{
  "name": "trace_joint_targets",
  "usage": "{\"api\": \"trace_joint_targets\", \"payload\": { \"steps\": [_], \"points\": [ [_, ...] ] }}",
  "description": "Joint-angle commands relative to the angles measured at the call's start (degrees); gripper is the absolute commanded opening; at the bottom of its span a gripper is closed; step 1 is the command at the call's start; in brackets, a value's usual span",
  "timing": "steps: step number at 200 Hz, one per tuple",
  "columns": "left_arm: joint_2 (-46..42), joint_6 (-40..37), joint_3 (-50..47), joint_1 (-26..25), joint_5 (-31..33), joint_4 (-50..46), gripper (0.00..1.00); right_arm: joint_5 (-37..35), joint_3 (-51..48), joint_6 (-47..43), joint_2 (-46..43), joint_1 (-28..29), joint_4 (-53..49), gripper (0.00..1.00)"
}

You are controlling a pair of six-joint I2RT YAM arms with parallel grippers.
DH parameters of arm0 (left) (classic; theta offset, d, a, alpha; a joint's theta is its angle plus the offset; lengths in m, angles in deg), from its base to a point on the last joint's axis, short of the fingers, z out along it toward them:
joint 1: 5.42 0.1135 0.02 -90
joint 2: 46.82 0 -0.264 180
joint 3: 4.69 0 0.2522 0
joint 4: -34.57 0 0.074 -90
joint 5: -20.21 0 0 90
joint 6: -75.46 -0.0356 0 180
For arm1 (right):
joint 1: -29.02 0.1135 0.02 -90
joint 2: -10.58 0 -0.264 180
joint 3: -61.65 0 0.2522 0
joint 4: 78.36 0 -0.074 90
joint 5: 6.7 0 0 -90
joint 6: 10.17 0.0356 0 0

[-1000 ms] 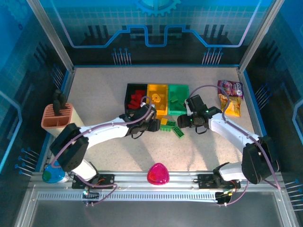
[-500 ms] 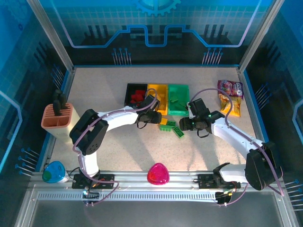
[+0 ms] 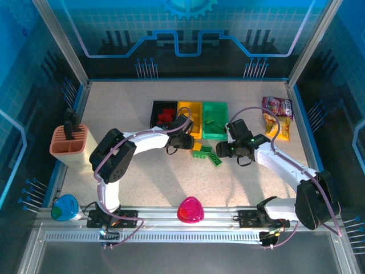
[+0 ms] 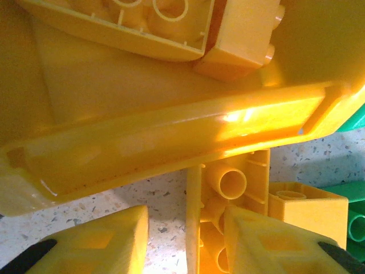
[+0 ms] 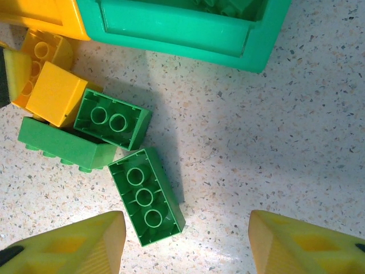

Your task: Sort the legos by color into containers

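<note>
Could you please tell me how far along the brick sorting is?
Partly done: red bricks lie in the black bin, others in the yellow bin and green bin. Nothing is gripped; the left gripper is open by a loose yellow brick, the right gripper open above three green bricks. Those few bricks in front of the bins are left.

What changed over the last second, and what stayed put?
The left arm's elbow swung inward, and the left hand edged toward the yellow bin. The right hand drew back slightly. Nothing grasped; bins and loose bricks unmoved.
</note>
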Motion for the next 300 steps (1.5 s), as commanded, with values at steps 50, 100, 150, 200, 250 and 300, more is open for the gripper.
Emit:
{"api": "trace_joint_targets", "payload": {
  "steps": [50,100,150,200,250,300],
  "points": [
    [-9.1,5.1,-11.3,0.2,7.0,-5.4,0.35,1.4,-0.3,1.1,0.5,0.6,1.4,0.59],
    [-18.9,5.2,-12.8,-1.9,9.1,-8.0,0.56,1.6,0.1,1.9,0.6,1.2,1.8,0.6],
    [-15.4,5.7,-9.9,-2.5,7.6,-9.2,0.65,0.3,0.5,2.0,0.1,2.2,0.9,0.61],
    [-10.8,6.5,-7.0,-3.0,8.4,-10.1,0.68,-0.7,-0.7,2.0,-1.2,2.1,0.8,0.62],
    [-5.9,6.9,-4.4,-3.1,9.2,-11.2,0.63,-1.1,-0.9,1.8,-1.8,2.1,0.7,0.62],
    [-5.0,6.7,-4.3,-3.1,9.9,-11.5,0.49,-1.4,-1.5,1.7,-2.2,1.9,0.7,0.62]
  ]
}}
